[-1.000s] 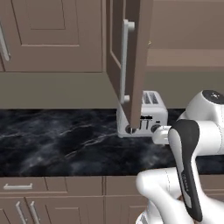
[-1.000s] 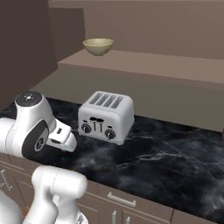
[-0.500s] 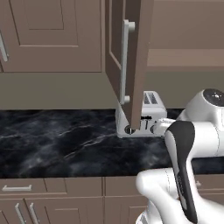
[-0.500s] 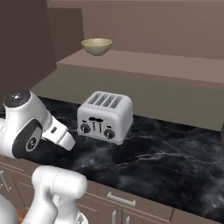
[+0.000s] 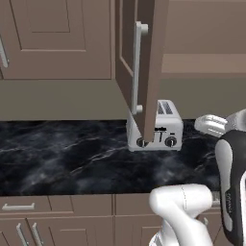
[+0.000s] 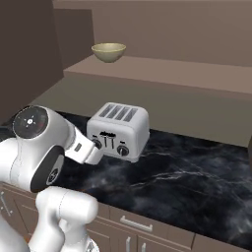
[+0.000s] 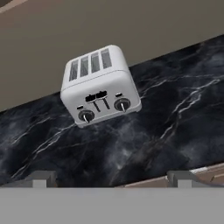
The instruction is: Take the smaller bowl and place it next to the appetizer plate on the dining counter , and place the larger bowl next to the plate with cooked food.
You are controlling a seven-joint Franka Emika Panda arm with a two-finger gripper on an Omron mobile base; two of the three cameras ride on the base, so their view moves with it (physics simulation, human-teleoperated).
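while the arm swings over from the left, where the open cabinet door [image 5: 144, 72] hangs, its hand now points across the black marble wall counter [image 6: 197, 172] at the 4-slot toaster [image 7: 99, 85], a change from 1 second ago when it sat lower and nearer the base. the gripper [image 7: 111, 178] shows 2 fingertips set wide apart, holding nothing. further right and above, the smaller bowl [image 6: 109, 52] sits untouched on the cabinet shelf [image 6: 162, 69], so the reach up to it looks like the next step.

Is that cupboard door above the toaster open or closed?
Open. The cabinet door swings out edge-on toward the camera, exposing the shelf where the smaller bowl sits upright.
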